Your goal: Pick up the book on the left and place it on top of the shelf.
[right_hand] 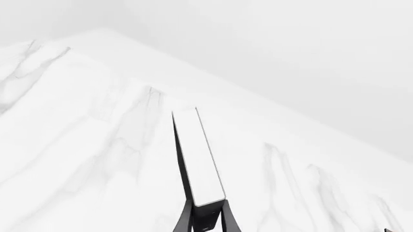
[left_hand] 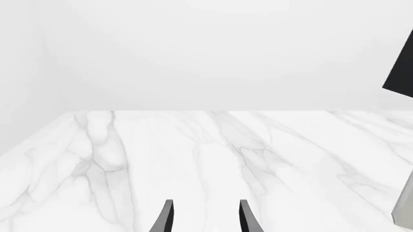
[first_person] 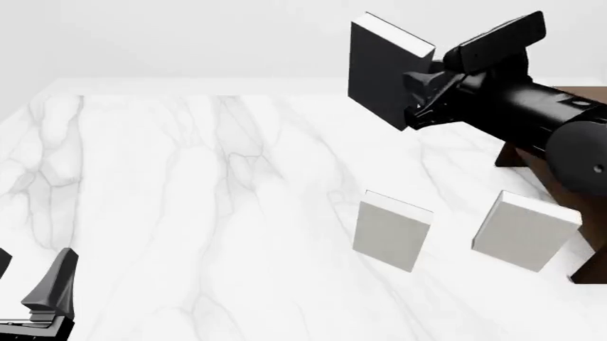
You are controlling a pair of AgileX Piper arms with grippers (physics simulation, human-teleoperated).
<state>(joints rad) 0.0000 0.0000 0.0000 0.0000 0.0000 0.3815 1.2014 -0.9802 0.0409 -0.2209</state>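
The dark charcoal book [first_person: 379, 67] with a white page edge hangs upright in the air, well above the marble table, and my right gripper [first_person: 414, 99] is shut on its lower right edge. In the right wrist view the book's white page edge [right_hand: 197, 159] runs away from the shut right gripper [right_hand: 206, 212]. A corner of the book [left_hand: 403, 67] shows in the left wrist view. The dark brown shelf [first_person: 519, 155] stands at the right, mostly hidden behind the right arm. My left gripper [first_person: 28, 278] rests open and holds nothing at the near left, and in its own view the left gripper [left_hand: 204, 218] faces bare table.
Two light grey books [first_person: 391, 229] [first_person: 524, 229] stand upright on the marble table [first_person: 190, 185], in front of the shelf. An edge of one grey book [left_hand: 405, 212] shows in the left wrist view.
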